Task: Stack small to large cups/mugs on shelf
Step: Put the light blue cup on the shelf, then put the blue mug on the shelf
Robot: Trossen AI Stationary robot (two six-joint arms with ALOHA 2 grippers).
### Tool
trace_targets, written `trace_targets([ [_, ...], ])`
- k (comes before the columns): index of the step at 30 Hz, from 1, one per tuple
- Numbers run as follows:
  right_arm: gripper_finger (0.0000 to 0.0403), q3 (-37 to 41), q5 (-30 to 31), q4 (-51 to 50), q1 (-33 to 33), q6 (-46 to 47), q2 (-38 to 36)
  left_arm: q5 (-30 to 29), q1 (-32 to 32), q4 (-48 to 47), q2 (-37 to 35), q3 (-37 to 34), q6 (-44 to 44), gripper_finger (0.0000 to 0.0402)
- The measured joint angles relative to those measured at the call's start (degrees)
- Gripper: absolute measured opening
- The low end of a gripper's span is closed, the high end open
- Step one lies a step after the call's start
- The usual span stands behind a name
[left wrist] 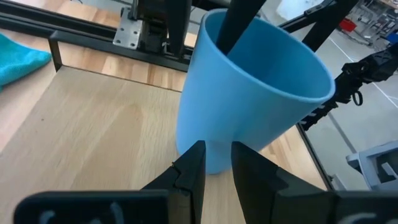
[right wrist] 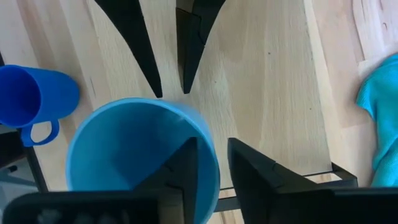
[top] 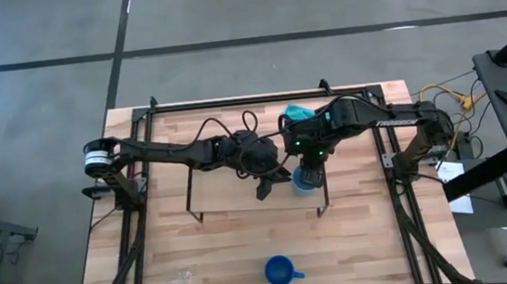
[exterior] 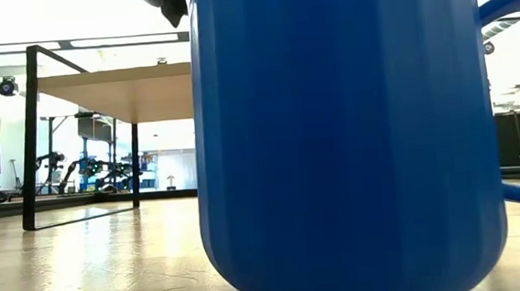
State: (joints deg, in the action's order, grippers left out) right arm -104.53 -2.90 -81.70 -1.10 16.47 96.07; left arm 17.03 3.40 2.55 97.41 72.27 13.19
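Observation:
The light blue handleless cup (top: 304, 182) (left wrist: 249, 87) stands on the right end of the light-wood shelf (top: 229, 177) (left wrist: 99, 124). My right gripper (top: 310, 162) (right wrist: 211, 152) comes down on the cup from above and is opening around its wall. My left gripper (top: 265, 186) (left wrist: 219, 155) sits low on the shelf board beside the cup's foot, fingers a narrow gap apart. The dark blue handled mug (top: 281, 270) (exterior: 342, 131) stands on the table near its near edge. The clear glass mug (top: 183, 279) stands to its left. My right gripper has the light blue cup's rim wall (right wrist: 210, 163) between its fingers, one finger (left wrist: 239, 25) inside the cup and one outside, coming from above and pointing down. The cup's foot (left wrist: 211, 163) is on the shelf board, and the cup leans a little. My left gripper's fingertips (left wrist: 198, 158) are right at the cup's foot, level from the table's left. I cannot tell whether they touch it.
A teal cloth (top: 299, 111) (right wrist: 379, 112) lies behind the shelf, toward the far edge. The large black frame (top: 142, 143) runs along the table's sides and far edge. The shelf's black wire legs (exterior: 28, 134) stand at both ends. Bare table lies between the shelf and the two mugs.

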Motion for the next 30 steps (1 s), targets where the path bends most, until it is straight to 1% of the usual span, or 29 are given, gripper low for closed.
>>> trace_targets([
  [3, 0.0092, 0.0, -0.35, -0.55, 0.0, -0.02, -0.23, 0.04, -0.02, -0.06, -0.01, -0.04, 0.02, 0.0063],
  [7, 0.009, -0.02, -3.27, -1.22, 0.0, -0.02, -1.07, 0.07, 0.0, -0.62, -0.99, 0.13, 0.04, 0.0063],
  [11, 0.0082, -0.02, -3.56, -1.37, 0.0, -0.02, -2.28, 0.15, 0.11, -1.43, -4.26, 0.09, 0.0, 0.0063],
  [20, 0.0076, -0.04, -3.32, -0.08, 0.02, -0.02, -5.31, 0.2, 0.07, -16.73, -13.71, 0.04, 0.32, 0.0063],
  [23, 0.0077, -0.08, -3.28, 0.01, 0.02, 0.82, -5.81, 0.73, -0.38, -19.3, -16.81, -0.13, 4.55, 0.0063],
  [25, 0.0076, -0.39, -3.47, -0.08, 0.02, 2.58, -5.92, 2.42, -0.56, -20.37, -19.08, -0.51, 8.05, 0.0063],
  [27, 0.0073, -1.31, -4.93, 0.02, 0.0, 3.5, -5.92, 3.78, -1.16, -20.33, -20.63, -0.55, 10.39, 0.0063],
  [30, 0.007, -3.15, -8.68, 0.11, -0.05, 4.62, -5.92, 3.96, -2.47, -21.63, -22.41, -0.57, 12.0, 0.0063],
])
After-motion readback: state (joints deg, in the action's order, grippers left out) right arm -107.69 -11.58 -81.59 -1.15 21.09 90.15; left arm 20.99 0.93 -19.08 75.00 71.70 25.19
